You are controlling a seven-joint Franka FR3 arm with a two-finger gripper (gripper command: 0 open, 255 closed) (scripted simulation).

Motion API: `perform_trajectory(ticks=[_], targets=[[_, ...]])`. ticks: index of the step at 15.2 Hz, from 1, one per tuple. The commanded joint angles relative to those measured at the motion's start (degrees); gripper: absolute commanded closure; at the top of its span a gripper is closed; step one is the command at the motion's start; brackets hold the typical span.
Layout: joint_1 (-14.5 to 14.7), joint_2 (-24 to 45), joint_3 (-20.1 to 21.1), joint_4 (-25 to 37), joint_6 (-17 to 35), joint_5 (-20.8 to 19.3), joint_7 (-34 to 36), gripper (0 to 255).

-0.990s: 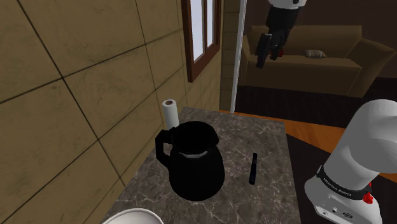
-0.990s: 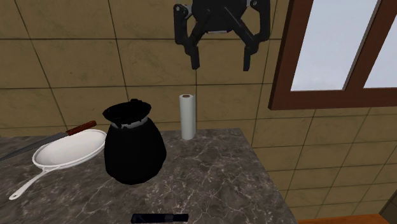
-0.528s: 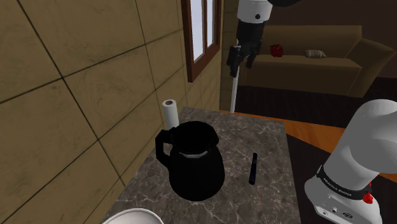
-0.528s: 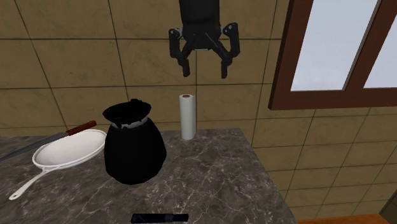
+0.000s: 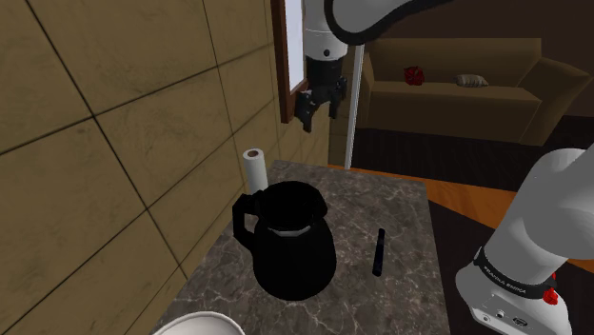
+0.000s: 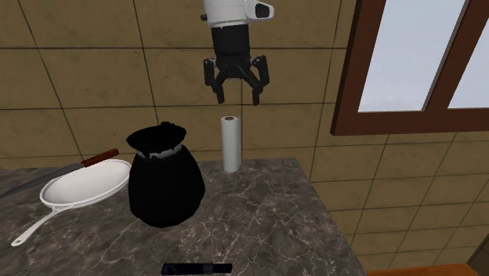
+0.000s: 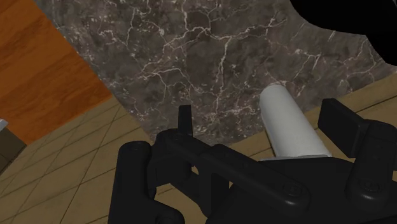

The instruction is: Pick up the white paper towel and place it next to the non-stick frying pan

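Our tool hangs open and empty above the paper towel, so we judge grasping it and moving it beside the pan not yet done.

The roll stands on the counter by the wall, pot before it (pan at the second exterior view's left).

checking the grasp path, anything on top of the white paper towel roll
Nothing rests on the upright white paper towel roll; the open black two-finger tool hangs higher up, apart. Its core's inside is hidden.
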Motion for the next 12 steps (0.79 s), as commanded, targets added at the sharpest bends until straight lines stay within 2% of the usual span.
perform_trajectory(ticks=[1,7,12], targets=[[-0.1,5.0,1.3,3.2,1.4,-1.0,1.9,0],[0.8,18.8,4.4,13.6,3.0,-5.1,8.2,0],[3.1,30.9,5.4,24.7,2.2,-9.4,12.9,0]])
